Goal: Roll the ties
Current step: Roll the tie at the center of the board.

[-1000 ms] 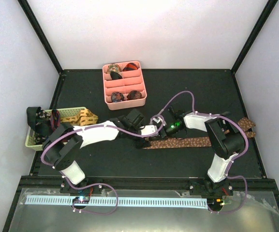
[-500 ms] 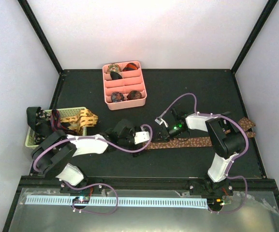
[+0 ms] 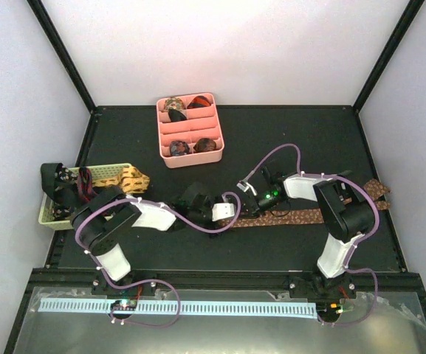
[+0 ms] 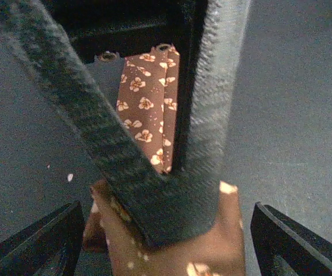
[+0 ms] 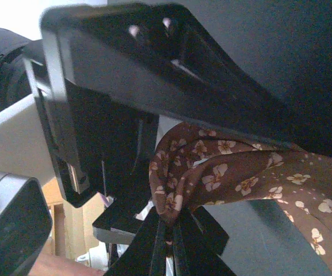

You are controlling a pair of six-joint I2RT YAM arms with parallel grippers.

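1. Progress, as seen from the overhead view. Five rolled ties (image 3: 179, 147) sit in the pink tray (image 3: 195, 159), three in its far compartments and two in its near ones, and the middle compartments show no roll. Left of the tray and nearer the arms, a basket (image 3: 105, 171) holds a heap of unrolled ties (image 3: 133, 179). I judge the job to be partly done, with a good deal left.
   - The brown flowered tie (image 3: 308, 216) lies flat on the table, nearer the arms than the tray and off to its right.
   - Its long axis runs across the table. One end reaches almost below the tray's right corner, and the other slants away to the right and slightly back (that end looks the broader one).
   - The left gripper (image 3: 241, 214) and the right gripper (image 3: 261, 209) meet at the end nearest the tray. No turn of fabric shows there yet, so this roll looks barely begun.

2. Left wrist view. The left gripper (image 4: 166, 241) has its jaws spread wide, one tip at each lower corner, and they clasp nothing.
   - Between them, the dark fingers (image 4: 212, 115) of the right gripper come together in a V over the doubled-over end of the tie (image 4: 145, 109).
   - The strip runs straight away from the camera.

3. Right wrist view. The right gripper (image 5: 168, 233) is clamped tight on a bunched fold of the tie (image 5: 223, 172).
   - The rest of the strip trails off to the lower right.
   - The fold is gathered and loose, not wound.
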